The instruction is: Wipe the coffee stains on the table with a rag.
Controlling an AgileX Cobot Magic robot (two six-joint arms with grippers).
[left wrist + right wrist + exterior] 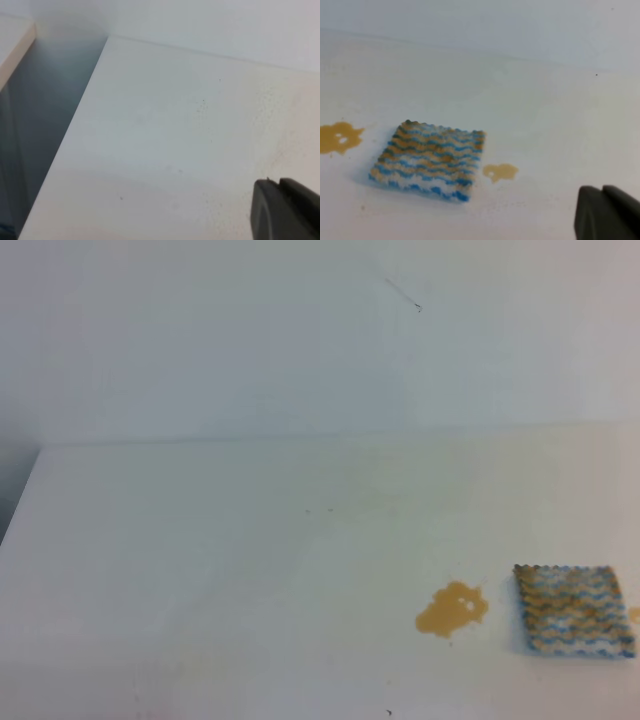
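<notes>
The rag (574, 610), a striped blue, white and tan knitted square, lies flat on the white table (200, 570) at the front right. The coffee stains are an amber blotch (452, 608) just left of the rag and a smaller spot (634, 614) at its right side. In the right wrist view the rag (429, 159) lies between the larger blotch (339, 137) and the small spot (500, 171). My right gripper (601, 189) shows only as dark fingers pressed together at the lower right, apart from the rag. My left gripper (279, 182) looks the same, over bare table (175, 140). Neither gripper shows in the exterior view.
A pale blue-grey wall (250, 340) runs along the table's back edge. The table's left edge (15, 510) drops into a dark gap (40, 125), with another pale surface (12, 40) beyond it. Faint brownish smudges mark the tabletop.
</notes>
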